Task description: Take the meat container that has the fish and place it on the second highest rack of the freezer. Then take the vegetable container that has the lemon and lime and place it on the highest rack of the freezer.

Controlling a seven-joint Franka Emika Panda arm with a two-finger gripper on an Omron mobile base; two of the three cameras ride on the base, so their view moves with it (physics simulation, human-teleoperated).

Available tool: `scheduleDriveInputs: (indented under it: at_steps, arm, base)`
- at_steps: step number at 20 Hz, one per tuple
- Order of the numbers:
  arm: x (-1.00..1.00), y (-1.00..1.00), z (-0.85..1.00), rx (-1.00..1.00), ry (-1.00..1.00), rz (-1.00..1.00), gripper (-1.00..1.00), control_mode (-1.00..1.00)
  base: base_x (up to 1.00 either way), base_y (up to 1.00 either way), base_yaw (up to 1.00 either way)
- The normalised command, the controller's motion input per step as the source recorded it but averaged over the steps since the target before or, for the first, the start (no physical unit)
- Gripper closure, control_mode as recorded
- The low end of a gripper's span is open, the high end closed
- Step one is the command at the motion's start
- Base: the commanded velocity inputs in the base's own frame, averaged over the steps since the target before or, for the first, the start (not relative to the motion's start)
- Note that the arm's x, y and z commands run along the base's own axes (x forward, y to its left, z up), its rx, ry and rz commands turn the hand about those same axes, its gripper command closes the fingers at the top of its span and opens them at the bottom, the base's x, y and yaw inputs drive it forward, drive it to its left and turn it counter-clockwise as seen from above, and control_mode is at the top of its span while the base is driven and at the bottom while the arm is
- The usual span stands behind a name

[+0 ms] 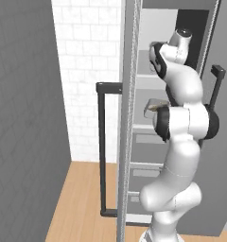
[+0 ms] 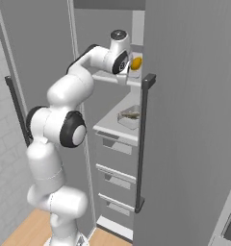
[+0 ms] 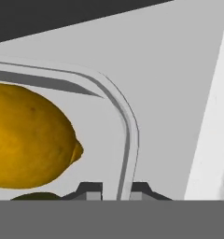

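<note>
On highest rack (image 2: 108, 78), hand (image 3: 117, 191) pinching veg container (image 3: 128, 135) rim, lemon (image 3: 30, 135) inside, fish (image 2: 130, 115) below.

A white tiled wall (image 1: 89, 71) with pale grout stands at the back of the left base view, running down to a light wooden plank floor (image 1: 82, 198). A broad flat grey panel (image 1: 25, 123) fills the left side there, meeting the tiles at a corner. In the right base view, a tall grey cabinet front (image 2: 194, 120) takes up the right half, and floor shows at the bottom left corner. Light is even and soft.
</note>
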Motion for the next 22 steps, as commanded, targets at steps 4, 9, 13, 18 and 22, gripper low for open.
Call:
scheduleDriveInputs:
  at_steps: [4, 9, 13, 18, 22]
  arm:
    - [0.49, 0.0, -0.41, -0.01, 0.0, 0.02, 1.0, -1.0]
    - [0.25, 0.08, -0.2, -0.03, -0.01, 0.0, -1.0, -1.0]
    - [-0.07, 0.15, -0.02, -0.02, -0.21, 0.0, -1.0, -1.0]
    - [-0.44, 0.2, -0.05, -0.04, -0.41, 0.0, -1.0, -1.0]
    - [-0.81, 0.17, -0.02, 0.0, -0.3, 0.0, -1.0, -1.0]
  base:
    - [0.0, 0.0, 0.0]
    - [0.0, 0.0, 0.0]
    - [0.0, 0.0, 0.0]
    - [0.0, 0.0, 0.0]
    - [0.0, 0.0, 0.0]
